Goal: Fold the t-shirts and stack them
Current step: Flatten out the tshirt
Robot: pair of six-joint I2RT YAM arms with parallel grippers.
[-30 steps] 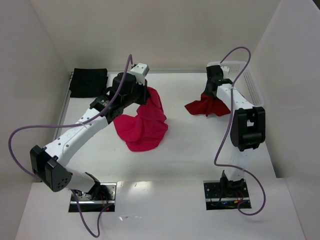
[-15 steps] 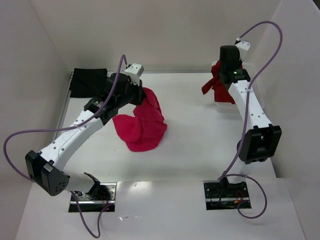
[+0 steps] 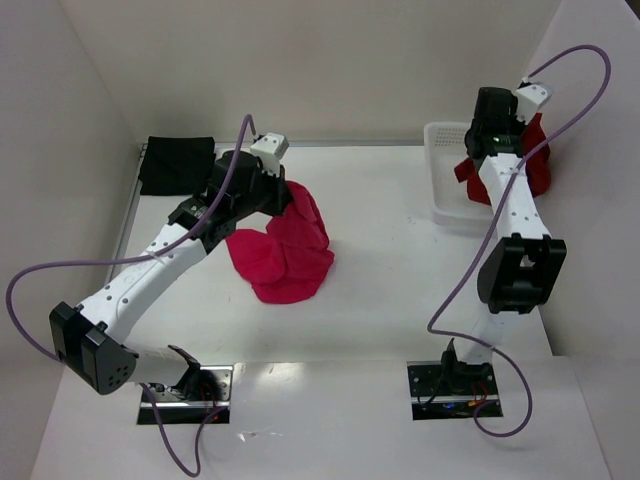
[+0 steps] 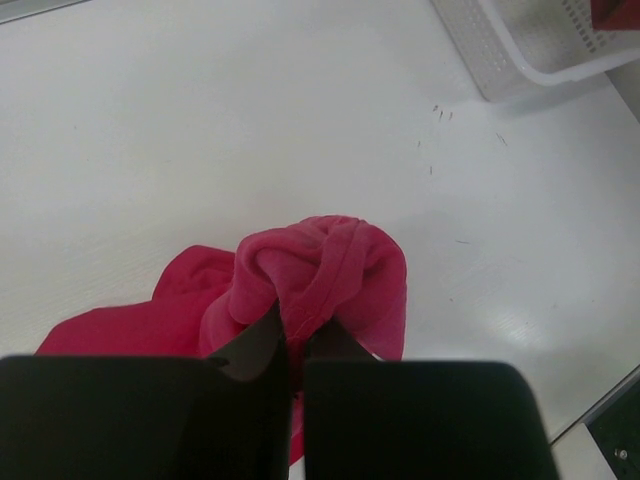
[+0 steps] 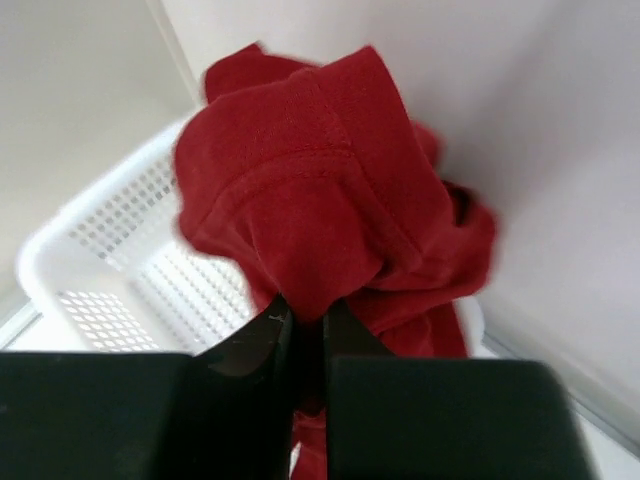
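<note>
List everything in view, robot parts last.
pink shirt: 1, crimson-pink, crumpled mid-table, one fold pinched by the left gripper
red shirt: 1, dark red, hanging from the right gripper over the basket
black shirt: 1, black, lying flat at the far left corner
basket: 1, white lattice, far right of the table
table: 1, white
cables: 2, purple, one looping off each arm
arms: 2, white and black, bases at the near edge
left gripper: 1, black, shut on the pink shirt
right gripper: 1, black, shut on the red shirt
</note>
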